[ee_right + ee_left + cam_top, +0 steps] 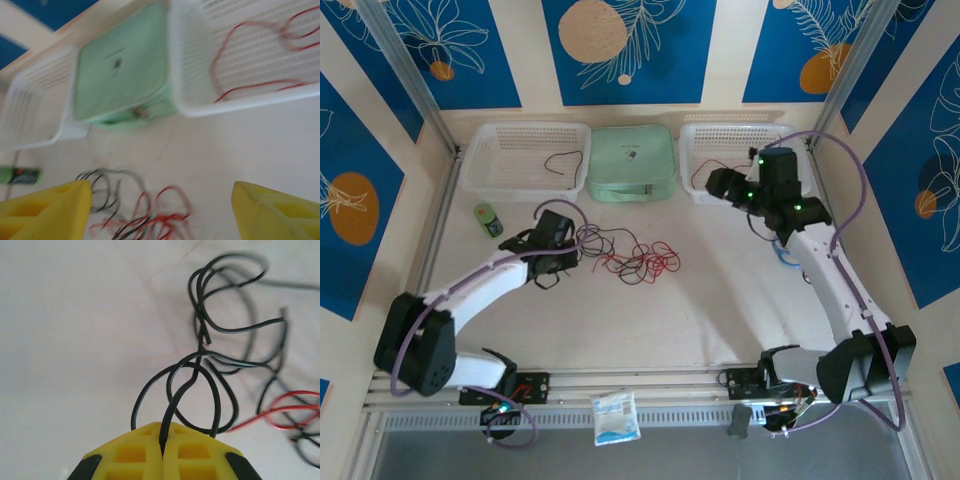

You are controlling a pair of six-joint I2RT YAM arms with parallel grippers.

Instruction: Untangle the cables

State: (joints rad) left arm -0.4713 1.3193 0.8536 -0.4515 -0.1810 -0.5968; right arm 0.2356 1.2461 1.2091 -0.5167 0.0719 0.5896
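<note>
Left claw (162,452) pinches a black cable (200,365).

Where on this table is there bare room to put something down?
Bare tabletop lies between the cable tangle and the right arm, and in front of the tangle toward the near edge. Crowded: around the left gripper pinching a black cable, and the back row of baskets and green case.

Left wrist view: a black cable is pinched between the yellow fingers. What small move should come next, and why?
Probably a slow lift and pull leftward, away from the red-and-black tangle. The left gripper is shut on a black cable whose loops run into that tangle, so a gentle pull should show where it snags.
</note>
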